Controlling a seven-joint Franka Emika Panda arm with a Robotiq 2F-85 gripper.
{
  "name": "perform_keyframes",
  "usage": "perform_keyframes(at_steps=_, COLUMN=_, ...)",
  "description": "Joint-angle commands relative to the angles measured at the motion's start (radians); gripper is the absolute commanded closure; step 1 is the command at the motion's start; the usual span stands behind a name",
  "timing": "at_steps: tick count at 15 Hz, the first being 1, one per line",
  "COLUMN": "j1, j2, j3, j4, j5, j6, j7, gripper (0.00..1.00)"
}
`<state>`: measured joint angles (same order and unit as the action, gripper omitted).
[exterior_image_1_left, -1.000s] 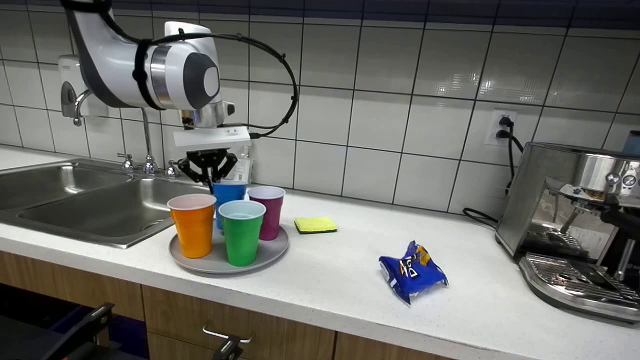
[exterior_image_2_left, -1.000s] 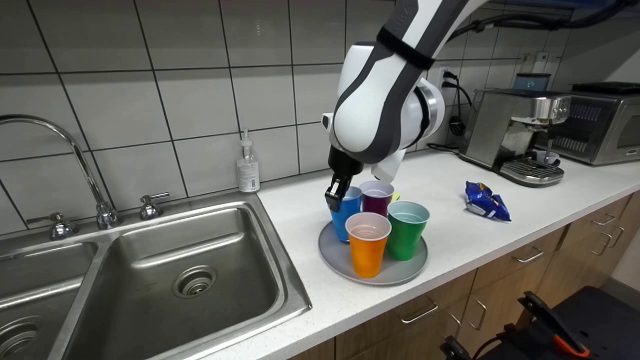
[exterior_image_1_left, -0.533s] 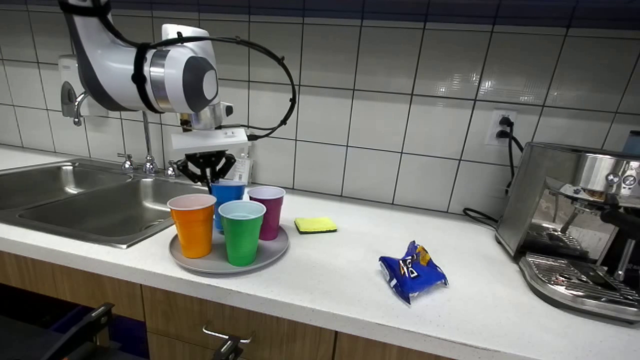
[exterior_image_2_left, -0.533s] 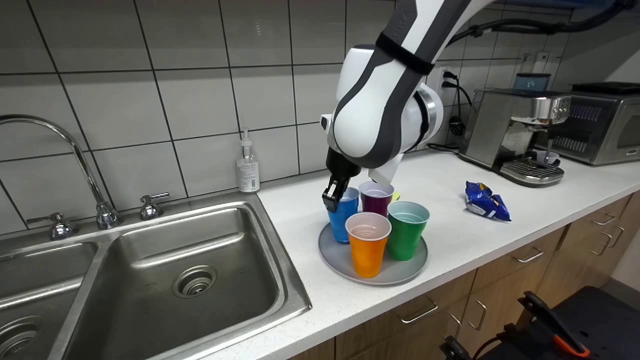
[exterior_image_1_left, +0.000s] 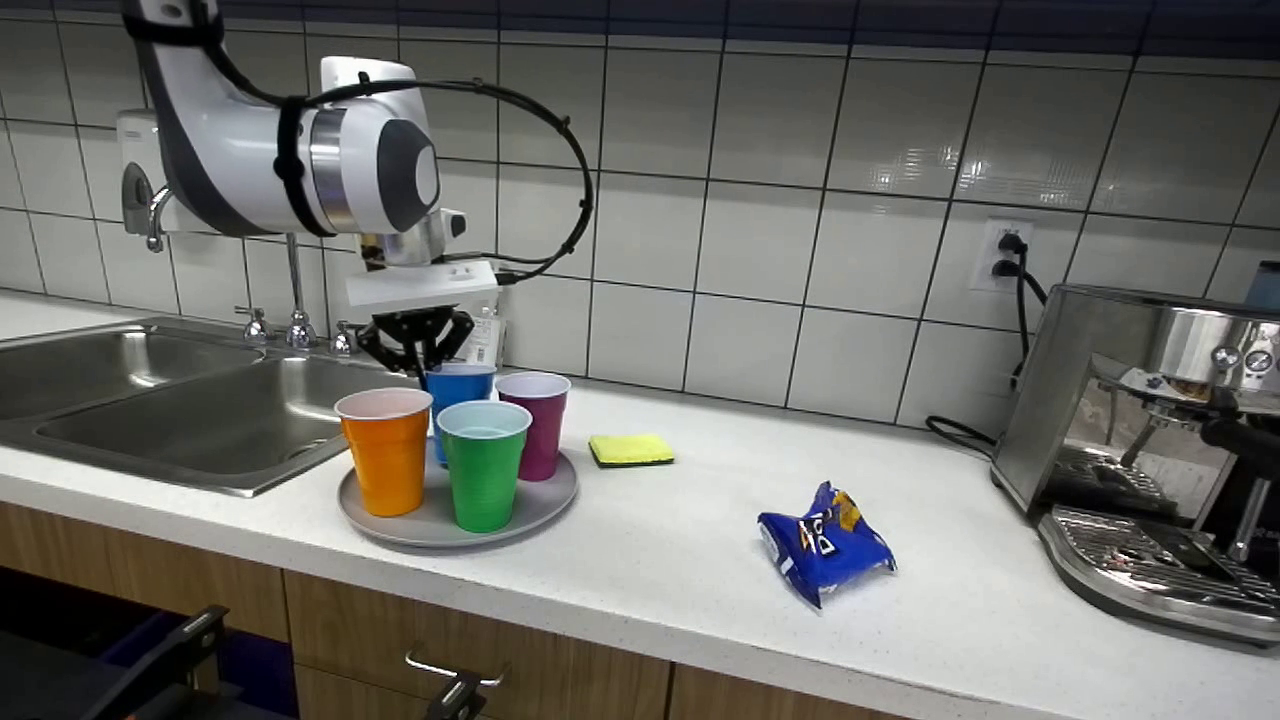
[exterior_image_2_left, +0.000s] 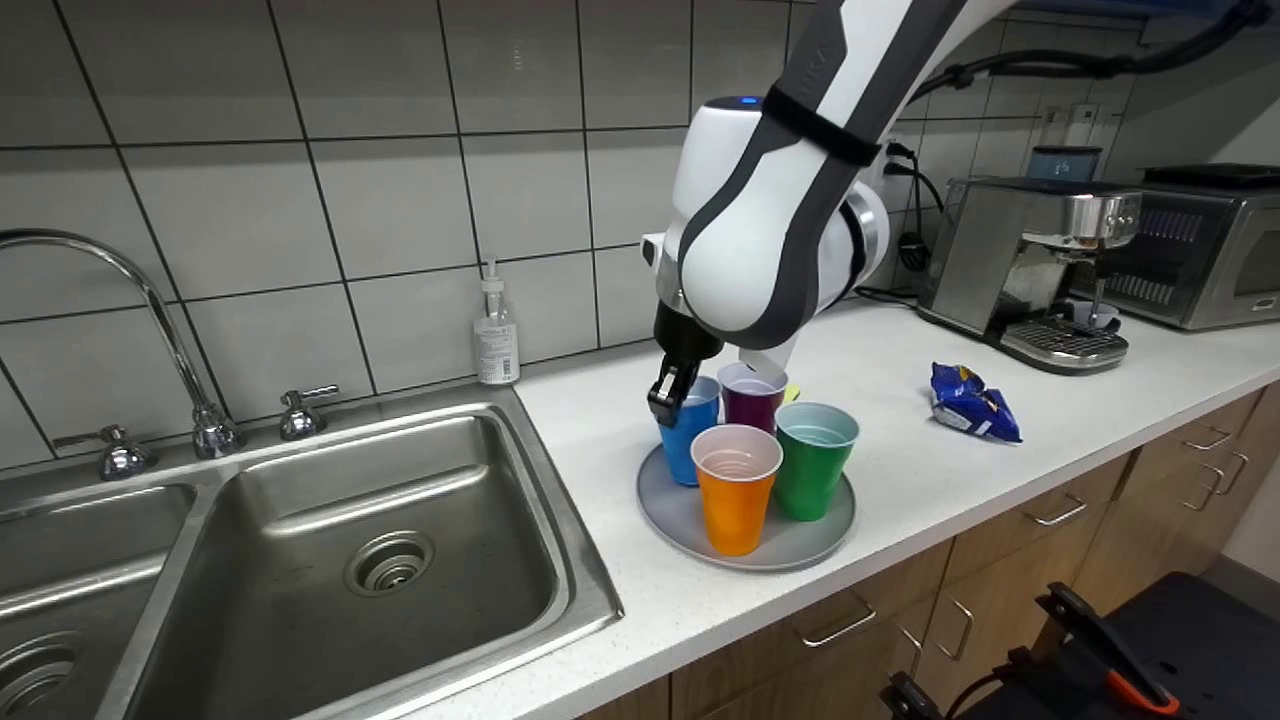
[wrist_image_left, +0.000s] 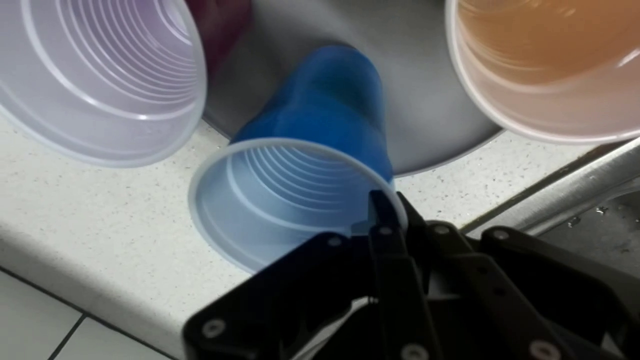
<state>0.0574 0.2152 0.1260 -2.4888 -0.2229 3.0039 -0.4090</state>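
My gripper (exterior_image_1_left: 421, 372) is shut on the rim wall of the blue cup (exterior_image_1_left: 464, 388), one finger inside it and one outside, as the wrist view shows at the gripper's tips (wrist_image_left: 392, 207) and the cup's side (wrist_image_left: 320, 115). The blue cup stands slightly tilted at the back of a grey plate (exterior_image_1_left: 548, 500). On the same plate stand an orange cup (exterior_image_2_left: 737, 500), a green cup (exterior_image_2_left: 815, 465) and a purple cup (exterior_image_2_left: 750, 403). The orange cup (wrist_image_left: 550, 60) and the purple cup (wrist_image_left: 110, 90) flank the blue one in the wrist view. The green cup is out of that view.
A steel sink (exterior_image_2_left: 575, 560) lies beside the plate. A soap bottle (exterior_image_2_left: 497, 345) stands by the tiled wall. A yellow sponge (exterior_image_1_left: 632, 449), a blue snack bag (exterior_image_1_left: 828, 545) and an espresso machine (exterior_image_1_left: 1040, 370) are on the white counter. A microwave (exterior_image_2_left: 1200, 250) stands at the far end.
The arm has sunk slightly, and the blue cup with it, by a small amount. The blue cup shifted a little towards the sink, then partly back. The other cups have not moved.
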Motion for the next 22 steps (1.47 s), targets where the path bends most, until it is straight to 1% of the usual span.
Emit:
perform_keyframes(at_steps=1, j1=0.018, j2=-0.007, j3=-0.018, j4=-0.013, j5=-0.039, j6=0.024, j7=0.041, gripper=0.70)
perform_keyframes(at_steps=3, j1=0.014, j2=-0.009, j3=-0.007, j4=-0.011, j5=-0.027, j6=0.012, j7=0.035, gripper=0.56)
perform_keyframes(at_steps=10, j1=0.006, j2=-0.017, j3=0.009, j4=-0.007, j5=-0.010, j6=-0.003, j7=0.023, gripper=0.03)
perform_keyframes(at_steps=11, j1=0.005, j2=-0.019, j3=0.011, j4=-0.008, j5=-0.007, j6=0.002, j7=0.024, gripper=0.00)
perform_keyframes(at_steps=16, j1=-0.013, j2=-0.042, j3=0.051, j4=-0.006, j5=0.069, j6=0.003, j7=-0.005, gripper=0.00)
perform_keyframes(at_steps=20, j1=-0.048, j2=-0.080, j3=0.112, j4=-0.007, j5=0.206, j6=-0.003, j7=-0.043, gripper=0.00)
perform_keyframes(at_steps=22, j1=-0.051, j2=-0.098, j3=0.118, j4=-0.005, j5=0.246, j6=-0.001, j7=-0.048, gripper=0.00)
